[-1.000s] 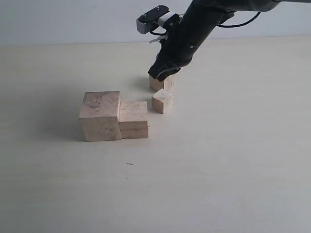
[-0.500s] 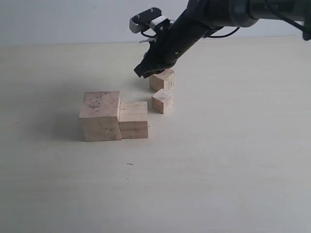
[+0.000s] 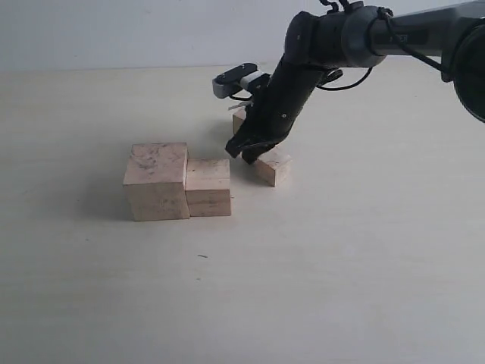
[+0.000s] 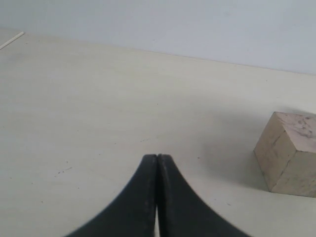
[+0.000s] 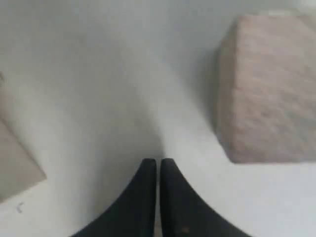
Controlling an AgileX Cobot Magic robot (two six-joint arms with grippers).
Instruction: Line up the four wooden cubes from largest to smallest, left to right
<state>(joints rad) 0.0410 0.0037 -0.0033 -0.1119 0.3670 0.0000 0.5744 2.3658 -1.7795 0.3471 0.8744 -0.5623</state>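
The largest cube (image 3: 155,180) and the second-largest cube (image 3: 208,186) stand side by side, touching, left of centre. A small cube (image 3: 271,167) lies to their right. Another small cube (image 3: 239,119) sits farther back, mostly hidden by the right arm. My right gripper (image 3: 242,152) is shut and empty, tip low at the nearer small cube's left side. In the right wrist view the shut gripper (image 5: 158,161) points at bare table between a blurred cube (image 5: 266,84) and a cube corner (image 5: 15,160). My left gripper (image 4: 157,156) is shut and empty, with one cube (image 4: 290,153) off to its side.
The pale wooden table (image 3: 341,265) runs back to a light wall (image 3: 114,30). The right arm (image 3: 303,68) reaches in from the upper right over the small cubes. A tiny dark speck (image 3: 202,256) lies in front of the cubes.
The right gripper swung from beside the back cube down and forward to the nearer small cube. That small cube has slid to the right and slightly forward. The two big cubes stayed put.
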